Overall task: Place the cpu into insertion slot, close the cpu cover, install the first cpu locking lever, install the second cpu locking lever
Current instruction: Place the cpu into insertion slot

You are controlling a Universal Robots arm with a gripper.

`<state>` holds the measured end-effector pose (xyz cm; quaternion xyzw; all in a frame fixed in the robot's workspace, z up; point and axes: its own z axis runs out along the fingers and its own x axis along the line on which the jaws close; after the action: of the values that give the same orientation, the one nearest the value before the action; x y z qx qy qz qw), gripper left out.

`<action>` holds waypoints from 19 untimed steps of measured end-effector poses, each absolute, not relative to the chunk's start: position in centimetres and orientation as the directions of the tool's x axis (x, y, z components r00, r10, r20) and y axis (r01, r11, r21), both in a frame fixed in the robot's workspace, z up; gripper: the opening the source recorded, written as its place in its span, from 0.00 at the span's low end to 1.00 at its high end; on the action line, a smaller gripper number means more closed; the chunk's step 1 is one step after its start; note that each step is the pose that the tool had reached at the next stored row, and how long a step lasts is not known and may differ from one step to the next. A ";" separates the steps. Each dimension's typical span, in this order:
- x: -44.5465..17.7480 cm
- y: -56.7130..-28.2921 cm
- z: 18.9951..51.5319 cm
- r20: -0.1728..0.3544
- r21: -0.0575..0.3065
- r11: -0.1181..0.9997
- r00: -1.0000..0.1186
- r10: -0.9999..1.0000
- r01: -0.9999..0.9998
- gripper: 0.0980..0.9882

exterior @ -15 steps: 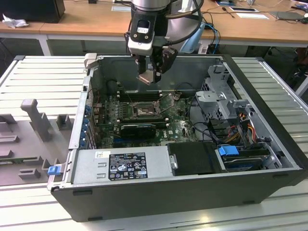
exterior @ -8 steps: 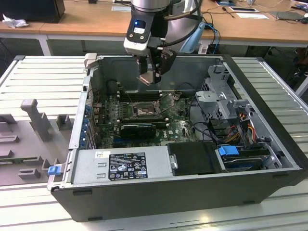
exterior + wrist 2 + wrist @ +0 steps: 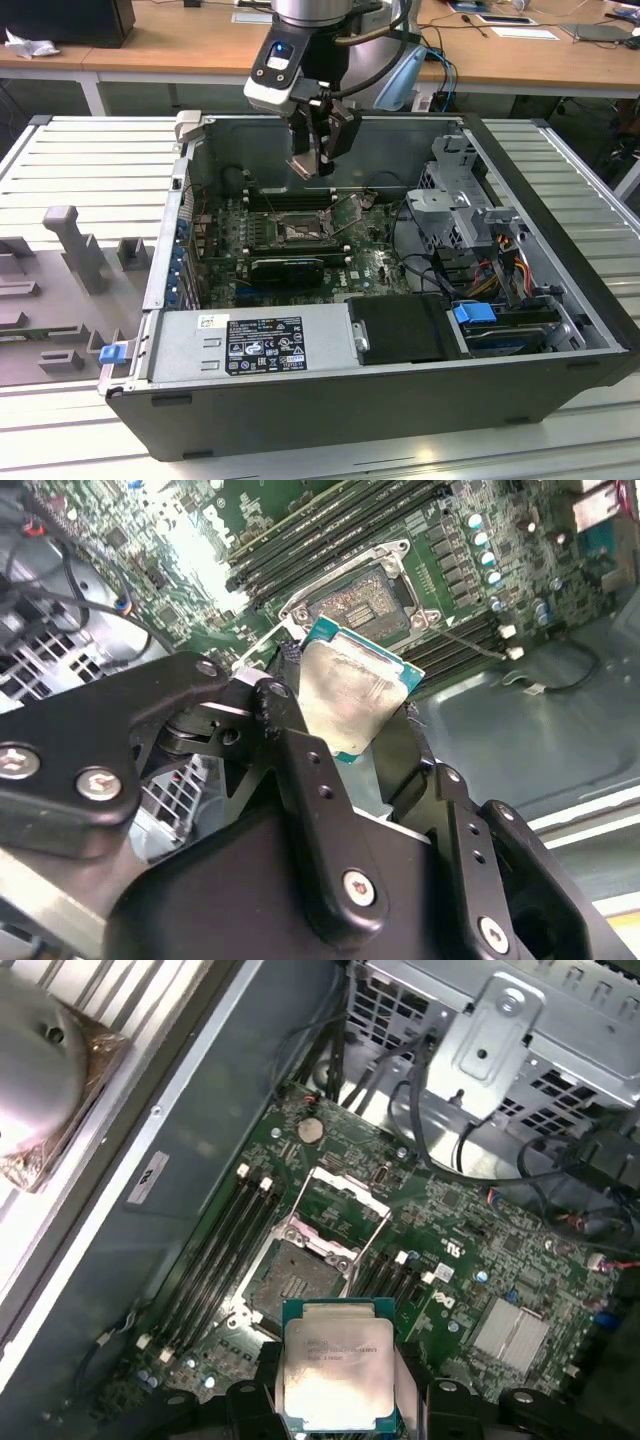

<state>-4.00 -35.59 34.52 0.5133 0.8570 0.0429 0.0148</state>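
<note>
My gripper (image 3: pixel 318 150) hangs inside the open computer case, above the far edge of the motherboard (image 3: pixel 370 265), shut on the cpu (image 3: pixel 304 166). The cpu (image 3: pixel 355 695) is a silver-topped square chip on a green edge, pinched by two opposite sides between the black fingers (image 3: pixel 298 745). The insertion slot (image 3: pixel 296 231) lies below and nearer the case's front; it looks uncovered in both wrist views (image 3: pixel 372 597) (image 3: pixel 292 1276). The cpu cover (image 3: pixel 338 1205) stands raised at the slot's side toward the drive cage. In the first wrist view the cpu (image 3: pixel 338 1370) sits apart from the slot.
Long black memory slots (image 3: pixel 330 530) flank the socket on both sides. A metal drive cage (image 3: pixel 455 200) with bundled cables (image 3: pixel 490 270) fills the exterior view's right. The power supply (image 3: pixel 250 345) lines the front wall. A thin metal lever (image 3: pixel 472 646) sticks out beside the socket.
</note>
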 end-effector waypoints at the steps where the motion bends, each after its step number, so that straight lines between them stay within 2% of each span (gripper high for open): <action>1: -4.0 -35.6 34.5 0.019 0.089 0.457 -0.461 0.887 0.885 0.48; 15: -4.0 -35.6 34.2 0.019 0.089 0.412 -0.415 0.910 0.907 0.48; 19: -4.0 -35.6 34.1 0.019 0.089 0.339 -0.342 0.940 0.937 0.48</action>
<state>-4.00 -35.59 34.06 0.5734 0.8180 0.0417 0.0177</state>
